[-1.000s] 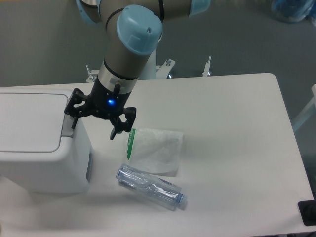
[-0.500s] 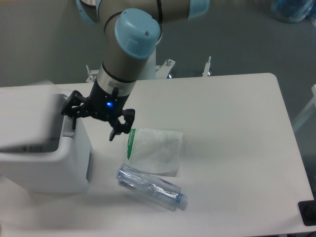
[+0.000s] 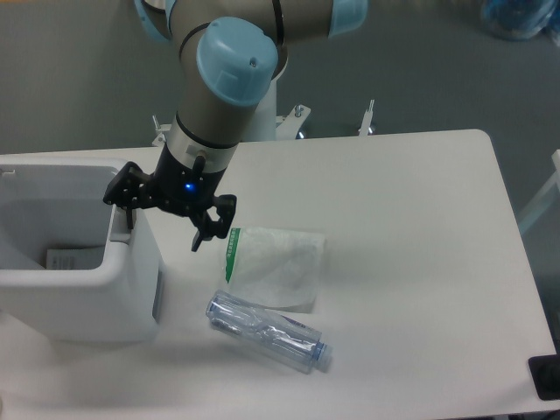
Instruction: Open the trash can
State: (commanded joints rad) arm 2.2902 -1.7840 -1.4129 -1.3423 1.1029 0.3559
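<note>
The trash can [image 3: 79,297] is a large boxy white bin at the left edge of the table. Its top stands open, so I look down into the hollow inside, where a small paper slip [image 3: 61,260] lies. The lid itself is not visible. My gripper [image 3: 164,219] hangs over the bin's right rim with its black fingers spread open and nothing between them. The left finger [image 3: 122,194] sits at the grey push tab area on the rim; the right finger [image 3: 210,229] hangs beyond the bin's side over the table.
A white plastic bag with green print [image 3: 276,267] lies flat just right of the bin. A crushed clear bottle [image 3: 267,332] lies in front of it. The table's right edge [image 3: 516,262] and a dark object [image 3: 547,376] at the corner bound the space.
One second ago the flat lid covered the bin; half a second ago it was swinging up in a blur; now the bin is open. The gripper shifted slightly left and down.
</note>
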